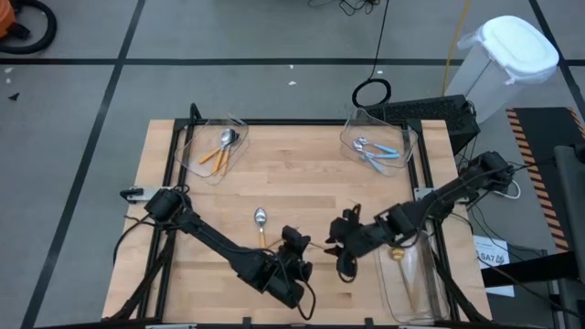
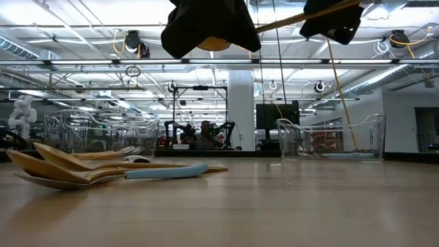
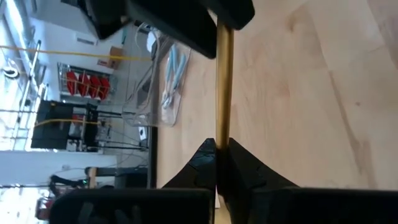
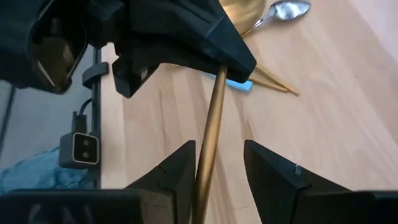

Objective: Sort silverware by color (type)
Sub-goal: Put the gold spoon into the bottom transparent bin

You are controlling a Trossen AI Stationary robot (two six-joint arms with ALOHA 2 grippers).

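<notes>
An all-gold spoon hangs above the table's near middle with my left gripper shut on it. Its handle slants across to my right gripper, whose open fingers stand on either side of the handle's free end. I cannot tell whether the handle touches a right finger. Its bowl shows under my left gripper. Several loose spoons, gold and blue-handled, lie flat on the table below the arms. An orange-handled one lies just beyond them. My left gripper pinches the gold spoon's handle between its two fingers. The handle sticks out past the fingertips toward my right gripper, and the bowl sits back under the fingers. The spoon is lifted clear of the table, roughly level with a slight slant.
A clear bin at the far left holds orange-handled spoons. A clear bin at the far right holds blue-handled ones. A third clear bin at the near right edge holds a gold spoon. The table between the two far bins is bare wood.
</notes>
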